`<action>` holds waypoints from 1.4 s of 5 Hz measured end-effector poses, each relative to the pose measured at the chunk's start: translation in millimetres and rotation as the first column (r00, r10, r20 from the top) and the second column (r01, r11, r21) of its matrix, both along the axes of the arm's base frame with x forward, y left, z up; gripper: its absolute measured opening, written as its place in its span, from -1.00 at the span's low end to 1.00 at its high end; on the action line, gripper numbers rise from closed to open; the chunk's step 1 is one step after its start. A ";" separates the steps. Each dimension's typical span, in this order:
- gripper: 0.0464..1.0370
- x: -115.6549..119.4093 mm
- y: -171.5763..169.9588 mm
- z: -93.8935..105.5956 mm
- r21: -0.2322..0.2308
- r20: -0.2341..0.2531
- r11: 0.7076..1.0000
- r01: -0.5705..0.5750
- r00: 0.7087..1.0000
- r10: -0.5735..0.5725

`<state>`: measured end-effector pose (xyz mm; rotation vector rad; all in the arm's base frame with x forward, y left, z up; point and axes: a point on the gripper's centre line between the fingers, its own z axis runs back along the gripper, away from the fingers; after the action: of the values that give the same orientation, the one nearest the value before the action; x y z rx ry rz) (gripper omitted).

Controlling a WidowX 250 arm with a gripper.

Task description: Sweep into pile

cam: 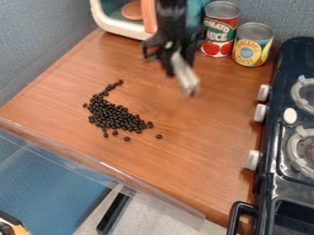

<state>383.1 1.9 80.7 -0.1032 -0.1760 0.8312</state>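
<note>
The wooden tabletop [208, 124] runs from the blue walls to a clear plastic strip [95, 164] along its near edge. A dark toy stove [270, 179] with pale knobs stands along its right edge. At the far left corner is a white box [116, 28] with an orange part inside. The black gripper [170, 62] hangs over the far half of the tabletop, between that box and the cans, with a blurred pale tool [184, 75] slanting down at it; I cannot tell whether it is wide, narrow or clamped on the tool. Two cans stand by the far edge toward the right corner, the red one [219, 34] left of the yellow one [251, 50]. The dark beans [113, 114] lie left of the tabletop's middle in one heap, with a thin tail toward the far edge and a few strays, mostly on the near side.
</note>
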 end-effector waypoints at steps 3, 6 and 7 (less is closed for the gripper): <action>-0.32 31.1 93.7 -10.9 -0.118 -0.010 0.716 -0.688 0.722 0.692; -0.32 18.4 118.3 -39.3 -0.153 -0.050 0.383 -0.911 0.394 0.918; -0.32 16.0 122.3 -47.2 -0.137 -0.040 0.388 -0.912 0.396 0.917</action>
<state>399.2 124.2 33.5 -0.1564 -0.2150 2.0042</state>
